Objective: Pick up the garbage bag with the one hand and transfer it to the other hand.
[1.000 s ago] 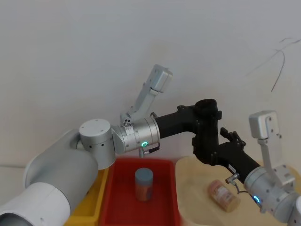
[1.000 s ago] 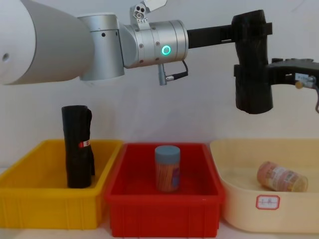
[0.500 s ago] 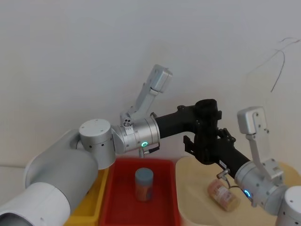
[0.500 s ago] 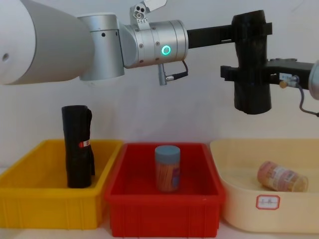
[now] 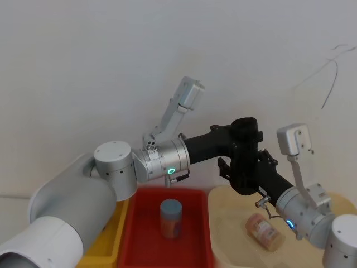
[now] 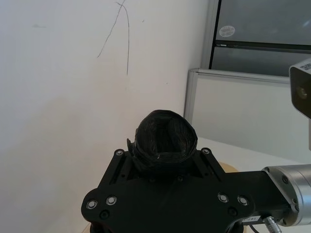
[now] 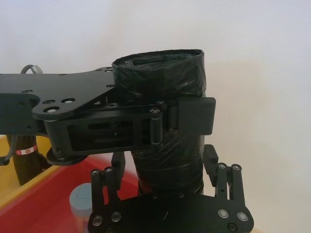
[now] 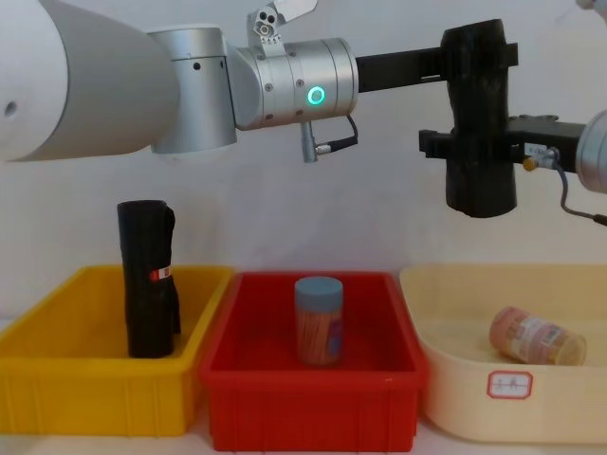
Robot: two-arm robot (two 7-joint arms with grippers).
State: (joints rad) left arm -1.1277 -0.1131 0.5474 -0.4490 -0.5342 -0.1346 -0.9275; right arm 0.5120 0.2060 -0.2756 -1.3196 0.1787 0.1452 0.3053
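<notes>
High at the right of the chest view, I hold the garbage bag [image 8: 480, 118] upright in mid-air, well above the bins, so that both my grippers can get at it with nothing below in the way. My left gripper [image 8: 477, 59], on the green-lit arm reaching in from the upper left, is clamped around the roll's top end; in the right wrist view its black plates [image 7: 97, 121] wrap the wrinkled roll just under its rim. Gripping it that high leaves the lower body bare for a second hold.

My right gripper [image 8: 474, 144], on the blue-lit arm entering from the right edge, sits at the roll's middle with a finger on either side. In the right wrist view its fingertips [image 7: 221, 170] flank the bag closely, but I cannot tell whether they are pressing on it yet. I judge the handover is at the point of the second grasp, with the left hold not yet released.

Below, in the lower part of the chest view, the yellow bin [image 8: 57, 379] holds a labelled black roll [image 8: 147, 280], the red bin [image 8: 313, 398] a capped jar [image 8: 319, 320], and the cream tub [image 8: 455, 398] a jar on its side [image 8: 536, 336].
</notes>
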